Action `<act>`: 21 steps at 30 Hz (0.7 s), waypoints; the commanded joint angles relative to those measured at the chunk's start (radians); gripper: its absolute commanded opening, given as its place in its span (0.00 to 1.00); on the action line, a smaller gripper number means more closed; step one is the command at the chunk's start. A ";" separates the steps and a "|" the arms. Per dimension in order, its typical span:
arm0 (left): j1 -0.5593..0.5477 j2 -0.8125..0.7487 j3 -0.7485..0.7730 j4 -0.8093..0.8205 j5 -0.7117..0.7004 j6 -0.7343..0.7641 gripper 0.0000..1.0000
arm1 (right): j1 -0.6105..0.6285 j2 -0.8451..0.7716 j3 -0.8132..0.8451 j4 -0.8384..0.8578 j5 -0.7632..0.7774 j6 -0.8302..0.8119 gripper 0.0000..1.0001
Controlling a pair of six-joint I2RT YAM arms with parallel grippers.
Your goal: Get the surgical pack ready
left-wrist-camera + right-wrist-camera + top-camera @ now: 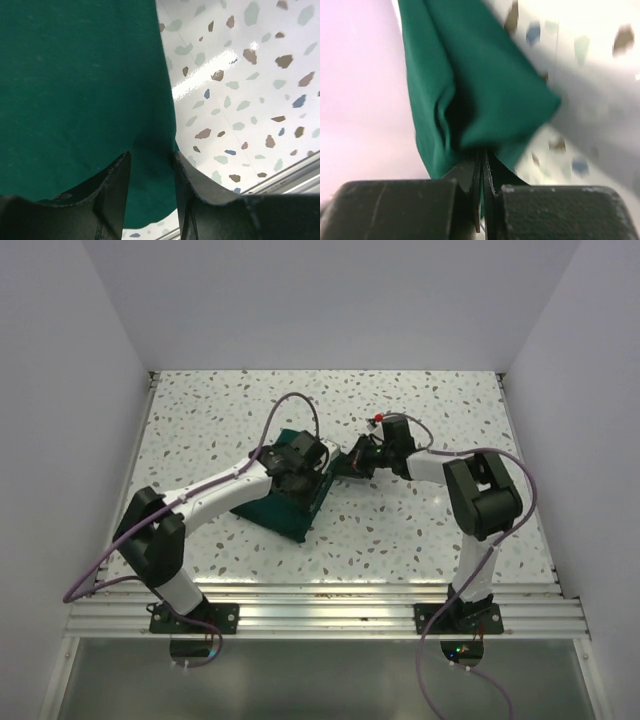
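R gripper: clamped on surgical pack corner.
L gripper: narrow gap, atop pack.
Risk: I overpull, corner slips.

We saw the right gripper with its fingers pressed nearly together on a bunched corner of the dark green cloth. The cloth rose from the pinch toward the top edge, with a dark crease down its middle. To its right lay the speckled table, blurred; to its left, a pale wall.
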 commanded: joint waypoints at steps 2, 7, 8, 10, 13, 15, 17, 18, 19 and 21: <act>0.080 -0.117 0.022 0.045 0.124 -0.039 0.40 | -0.011 -0.192 -0.014 -0.332 -0.012 -0.256 0.00; 0.113 -0.109 0.001 0.142 0.268 -0.050 0.23 | -0.019 -0.280 0.025 -0.460 -0.019 -0.341 0.01; 0.113 -0.095 -0.018 0.173 0.282 -0.056 0.19 | -0.019 -0.291 0.054 -0.478 -0.022 -0.348 0.01; 0.113 -0.088 -0.051 0.217 0.341 -0.077 0.16 | -0.018 -0.294 0.073 -0.468 -0.047 -0.346 0.01; 0.113 -0.075 -0.142 0.311 0.404 -0.118 0.13 | -0.019 -0.246 0.117 -0.417 -0.137 -0.304 0.01; 0.113 -0.071 -0.200 0.358 0.429 -0.128 0.11 | -0.016 -0.177 0.150 -0.350 -0.226 -0.248 0.02; 0.113 -0.074 -0.257 0.409 0.444 -0.148 0.10 | -0.013 -0.121 0.170 -0.279 -0.306 -0.197 0.04; 0.113 -0.077 -0.277 0.426 0.461 -0.161 0.10 | -0.010 -0.099 0.171 -0.206 -0.333 -0.156 0.05; 0.113 -0.081 -0.297 0.441 0.463 -0.168 0.10 | -0.008 -0.055 0.171 -0.190 -0.364 -0.148 0.06; 0.113 -0.077 -0.340 0.466 0.463 -0.169 0.09 | -0.005 -0.018 0.157 -0.123 -0.392 -0.131 0.09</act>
